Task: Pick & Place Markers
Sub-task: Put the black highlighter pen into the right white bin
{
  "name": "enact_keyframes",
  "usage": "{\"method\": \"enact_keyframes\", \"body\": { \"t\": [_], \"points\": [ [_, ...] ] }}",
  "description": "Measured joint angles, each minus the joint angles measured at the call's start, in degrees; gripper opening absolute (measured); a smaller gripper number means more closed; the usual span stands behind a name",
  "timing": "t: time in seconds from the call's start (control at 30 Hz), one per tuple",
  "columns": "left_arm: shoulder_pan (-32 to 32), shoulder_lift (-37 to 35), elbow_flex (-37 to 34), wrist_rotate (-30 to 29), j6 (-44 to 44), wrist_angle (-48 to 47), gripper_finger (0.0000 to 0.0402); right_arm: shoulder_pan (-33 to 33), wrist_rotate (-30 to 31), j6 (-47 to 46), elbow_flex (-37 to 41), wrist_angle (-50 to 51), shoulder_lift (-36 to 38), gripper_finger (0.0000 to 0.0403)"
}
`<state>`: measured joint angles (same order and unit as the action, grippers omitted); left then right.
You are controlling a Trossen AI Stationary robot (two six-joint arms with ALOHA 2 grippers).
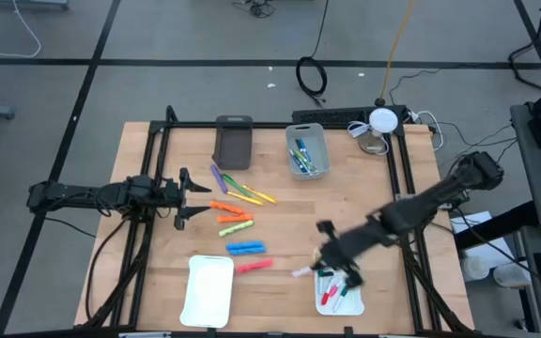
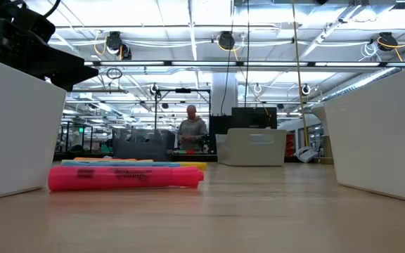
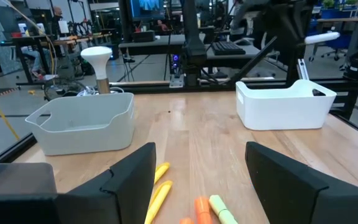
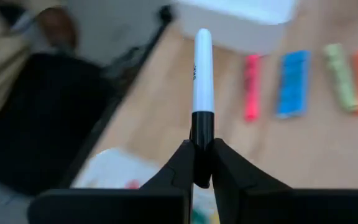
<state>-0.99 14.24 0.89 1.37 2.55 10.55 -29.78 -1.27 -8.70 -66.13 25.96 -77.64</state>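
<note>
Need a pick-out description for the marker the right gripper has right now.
Find the right arm over the table's right front, just above the small white tray with red and green markers. Its right gripper is shut on a thin white marker with a black cap end between the fingers. Unlike the chunky coloured markers lying mid-table, it is slim, white and held.
</note>
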Motion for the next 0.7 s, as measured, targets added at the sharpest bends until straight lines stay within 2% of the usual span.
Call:
{"method": "enact_keyframes", "body": {
  "t": [0.1,0.3,0.57,0.7],
  "points": [
    [0.0,0.0,0.0,0.0,0.0,0.0,0.0251,-6.2,0.5,-2.5,0.0,2.9,1.6,0.0021],
    [0.0,0.0,0.0,0.0,0.0,0.0,0.0251,-14.5,9.3,-11.9,3.6,4.7,1.9,0.0021],
    [0.0,0.0,0.0,0.0,0.0,0.0,0.0251,-16.0,11.7,-21.4,15.3,-2.2,1.9,0.0025],
    [0.0,0.0,0.0,0.0,0.0,0.0,0.0251,-15.1,11.7,-26.0,19.0,-3.1,1.9,0.004]
  ]
}}
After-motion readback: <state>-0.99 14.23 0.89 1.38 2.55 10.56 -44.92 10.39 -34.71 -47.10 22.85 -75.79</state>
